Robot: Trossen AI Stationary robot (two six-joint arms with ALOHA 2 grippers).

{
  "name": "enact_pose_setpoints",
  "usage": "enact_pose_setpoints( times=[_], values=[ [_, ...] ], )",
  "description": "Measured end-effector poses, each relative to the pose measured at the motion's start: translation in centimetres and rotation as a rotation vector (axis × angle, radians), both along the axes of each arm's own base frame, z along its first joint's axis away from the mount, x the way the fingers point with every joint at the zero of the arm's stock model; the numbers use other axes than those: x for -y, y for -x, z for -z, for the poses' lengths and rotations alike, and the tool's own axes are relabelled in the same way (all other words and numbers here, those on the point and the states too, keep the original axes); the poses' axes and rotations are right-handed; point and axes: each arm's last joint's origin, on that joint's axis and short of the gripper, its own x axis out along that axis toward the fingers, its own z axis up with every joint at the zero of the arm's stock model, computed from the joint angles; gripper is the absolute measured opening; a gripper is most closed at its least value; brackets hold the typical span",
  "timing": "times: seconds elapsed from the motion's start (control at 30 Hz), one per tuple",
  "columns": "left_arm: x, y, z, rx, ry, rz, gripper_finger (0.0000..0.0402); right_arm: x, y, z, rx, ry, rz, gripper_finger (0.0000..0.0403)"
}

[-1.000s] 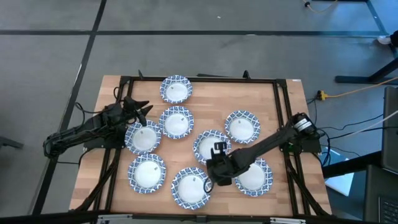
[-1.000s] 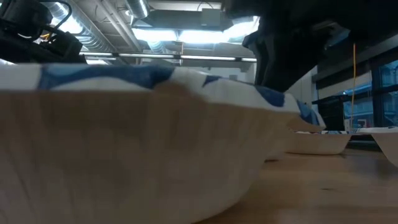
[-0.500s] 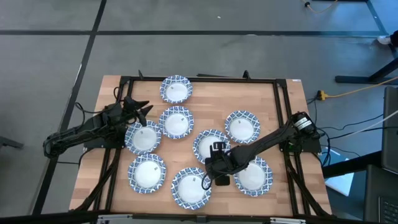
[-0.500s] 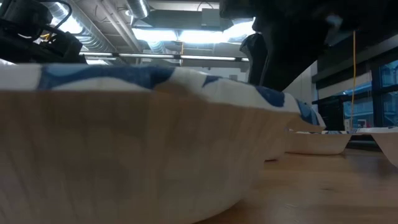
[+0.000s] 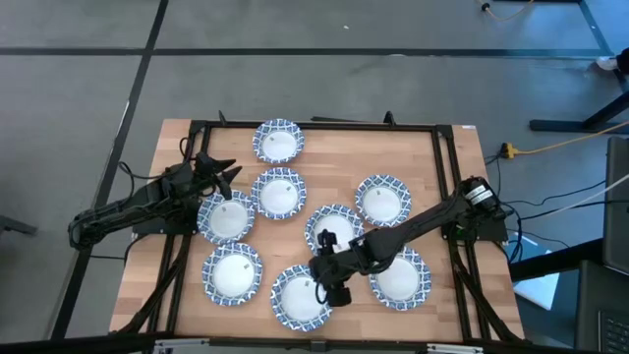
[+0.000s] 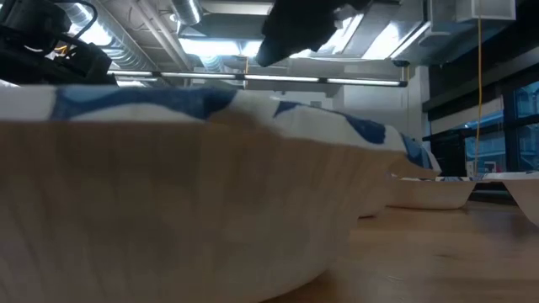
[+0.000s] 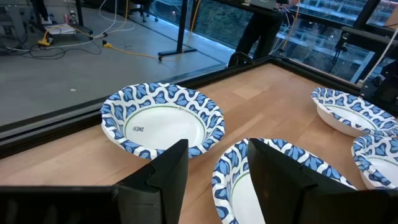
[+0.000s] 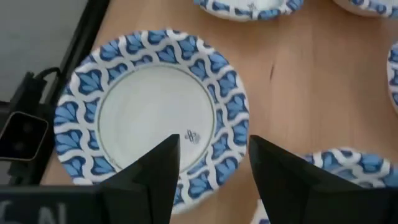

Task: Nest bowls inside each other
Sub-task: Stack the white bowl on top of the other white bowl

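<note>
Several small round bowls with white centres and blue-patterned rims rest flat on their bases on the wooden table, each apart from the others. My right gripper [image 5: 322, 283] [image 8: 211, 163] is open and hovers over the right rim of the near-middle bowl [image 5: 298, 299] [image 8: 152, 112]. That same bowl fills the low view as the nearest bowl [image 6: 185, 194], with the right arm [image 6: 303, 25] above it. My left gripper [image 5: 224, 175] [image 7: 217, 165] is open and waits at the table's left side, its fingers above the rim of the left bowl [image 5: 227, 218] [image 7: 249, 180].
Other bowls lie at the far middle [image 5: 278, 141], centre-left [image 5: 278, 193], near left [image 5: 232, 272], centre [image 5: 334, 226], right [image 5: 382, 201] and near right [image 5: 400, 279]. A dark frame [image 5: 447, 177] borders the table. Bare wood shows along the far right.
My right gripper has moved toward the table's left and near edge, from beside the centre and near-right bowls to above the near-middle bowl. In the low view its arm has swung leftward and up to the top middle of the picture. The bowls have stayed put.
</note>
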Motion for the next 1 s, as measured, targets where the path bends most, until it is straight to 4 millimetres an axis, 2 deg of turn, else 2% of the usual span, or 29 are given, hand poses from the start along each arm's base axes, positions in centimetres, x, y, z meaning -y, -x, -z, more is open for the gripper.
enact_pose_setpoints(
  times=[0.13,0.4,0.6,0.83,1.0],
  values=[
    [0.0,0.0,0.0,0.000,0.000,0.000,0.0160,0.8,-0.6,0.3,-0.009,-0.041,0.003,0.0186],
    [0.0,0.0,0.0,-0.001,0.000,0.000,0.0160,1.6,-2.3,2.6,-0.016,-0.072,-0.007,0.0157],
    [0.0,0.0,0.0,-0.001,0.000,0.000,0.0160,2.7,-3.3,4.2,-0.039,-0.077,0.036,0.0153],
    [0.0,0.0,0.0,-0.002,-0.001,0.000,0.0160,2.8,-3.9,7.5,-0.129,-0.097,0.026,0.0153],
    [0.0,0.0,0.0,-0.002,-0.001,0.000,0.0160,2.8,-4.0,8.1,-0.145,-0.111,0.063,0.0152]
  ],
)
